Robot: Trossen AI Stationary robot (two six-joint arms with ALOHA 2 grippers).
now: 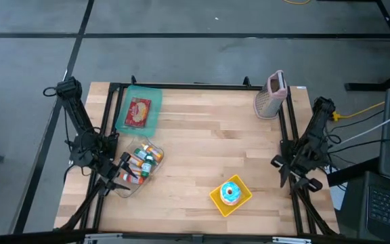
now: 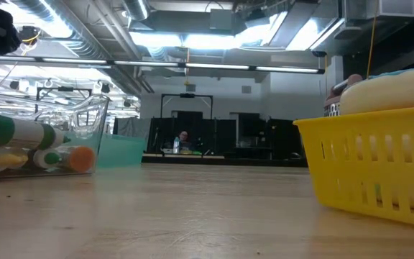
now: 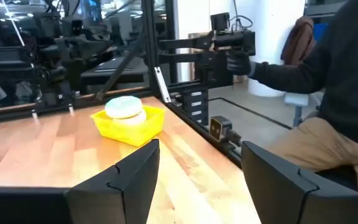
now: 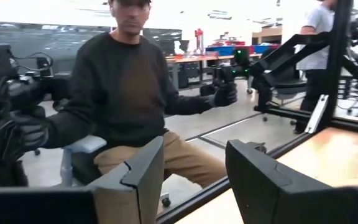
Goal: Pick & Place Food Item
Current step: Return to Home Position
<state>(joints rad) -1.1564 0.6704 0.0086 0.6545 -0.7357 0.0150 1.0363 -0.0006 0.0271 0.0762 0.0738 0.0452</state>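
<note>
1. High view: food coloring bottles (image 1: 143, 158) lie in the transparent bin (image 1: 133, 187), left side of the table. The left gripper (image 1: 122, 169) is over the bin's left part. The right gripper (image 1: 291, 173) is well apart, at the table's right edge.
2. Low view: the bottles rest on their sides inside the bin; a yellow basket (image 2: 372, 162) stands apart from it.
3. Left wrist view: fingers part open, holding nothing, facing the yellow basket.
4. Right wrist view: fingers part open, empty, pointing past the table edge at a seated person (image 4: 126, 93).
</note>
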